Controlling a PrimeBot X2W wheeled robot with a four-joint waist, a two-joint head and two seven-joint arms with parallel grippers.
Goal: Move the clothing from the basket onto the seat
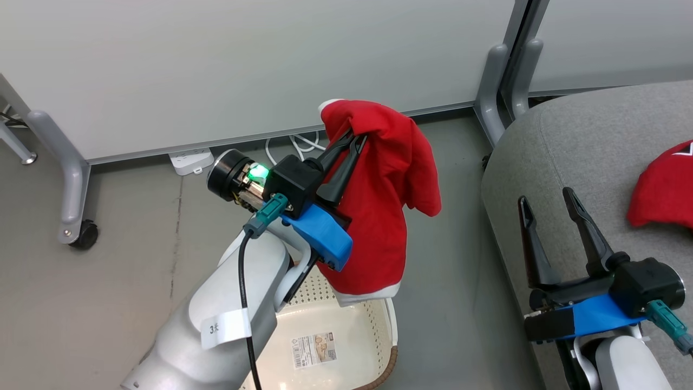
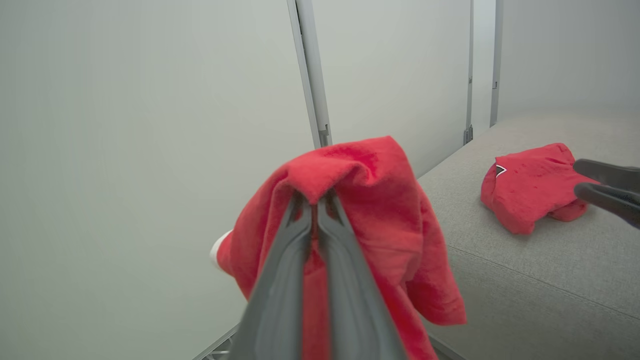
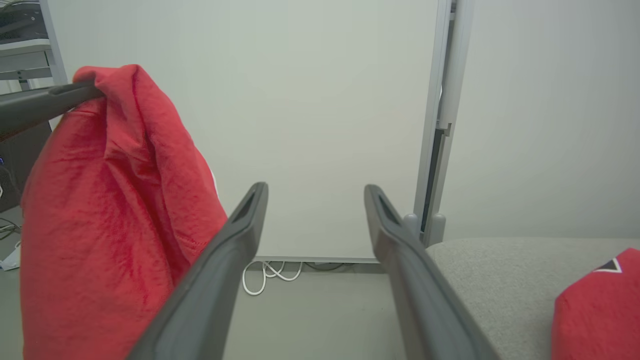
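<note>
My left gripper is shut on a plain red garment with a white hem, which hangs from its fingertips above the cream basket. In the left wrist view the fingers pinch a fold of that red cloth. A second red garment with a white mark lies on the grey seat at the right; it also shows in the left wrist view. My right gripper stands open over the seat's near edge, nothing between its fingers.
White partition panels on grey wheeled legs close off the back. A white power strip and a looped white cable lie on the grey floor by the panel. A barcode sticker lies on the basket's bottom.
</note>
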